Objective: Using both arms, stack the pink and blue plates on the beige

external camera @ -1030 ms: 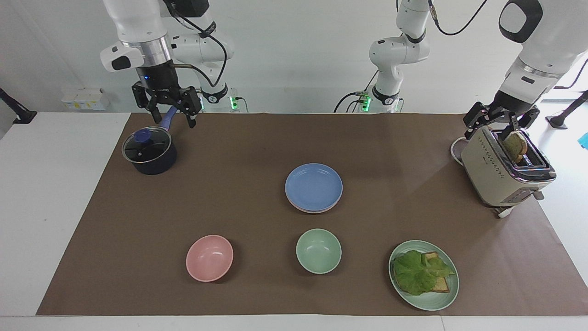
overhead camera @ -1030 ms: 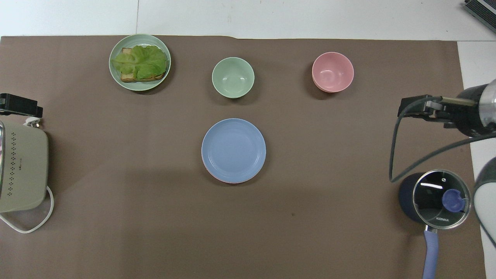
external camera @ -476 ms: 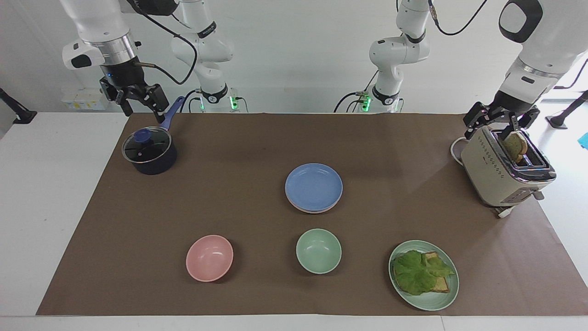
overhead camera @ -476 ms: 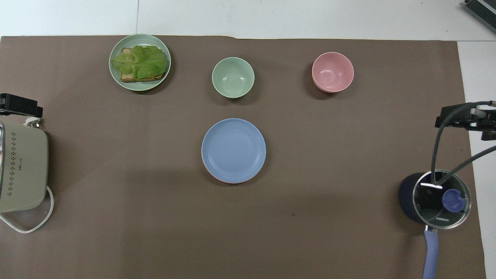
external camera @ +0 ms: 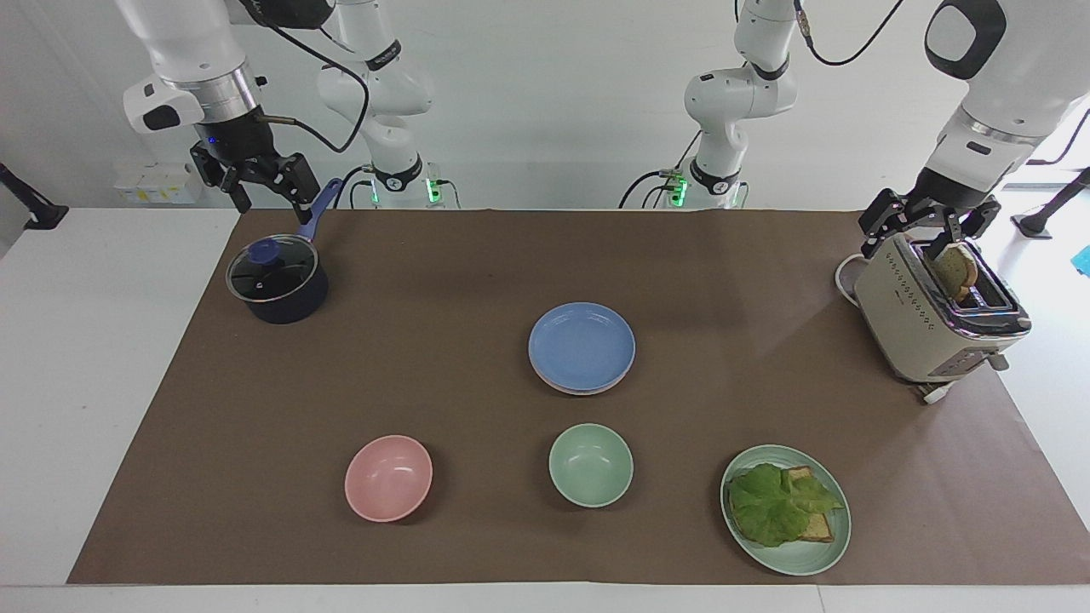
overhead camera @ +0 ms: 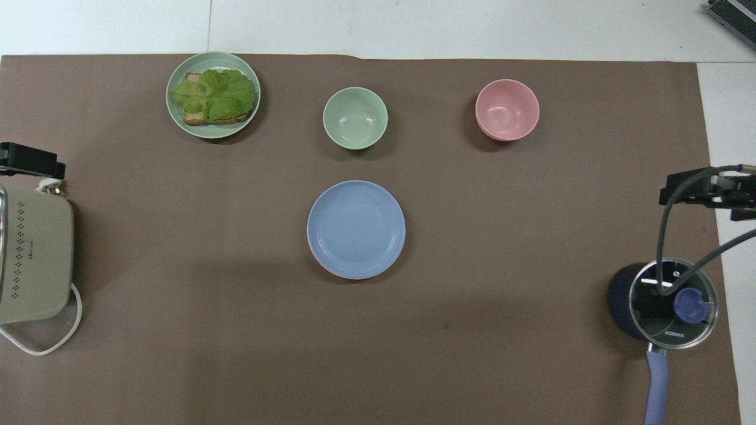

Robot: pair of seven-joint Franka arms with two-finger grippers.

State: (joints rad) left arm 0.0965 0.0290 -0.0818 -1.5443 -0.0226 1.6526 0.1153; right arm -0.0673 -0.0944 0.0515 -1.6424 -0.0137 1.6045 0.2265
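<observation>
Both grippers are up at the ends of the table, well apart from the plate stack in the middle. The right gripper (external camera: 262,183) hangs with its fingers spread and nothing in them, just past the rim opposite the handle of the saucepan (external camera: 277,280), which has a glass lid with a blue knob. The left gripper (external camera: 924,226) sits over the toaster (external camera: 932,319), fingers spread on either side of the slice of bread (external camera: 955,269) standing in the slot; whether they touch the bread is hard to tell from here.

On the brown mat (external camera: 426,358), the blue plate (external camera: 582,346) lies on top of the stack, with a thin rim of the pink plate (external camera: 576,390) showing just under it. The beige plate cannot be made out beneath them.

Farther from the robots than the stack stand three dishes in a row: an empty green bowl (external camera: 591,465) nearest the stack, an empty pink bowl (external camera: 388,478) toward the right arm's end, and a green plate (external camera: 822,549) toward the left arm's end, holding toast (external camera: 816,528) covered by a lettuce leaf (external camera: 775,507). None of these touches the stack.
</observation>
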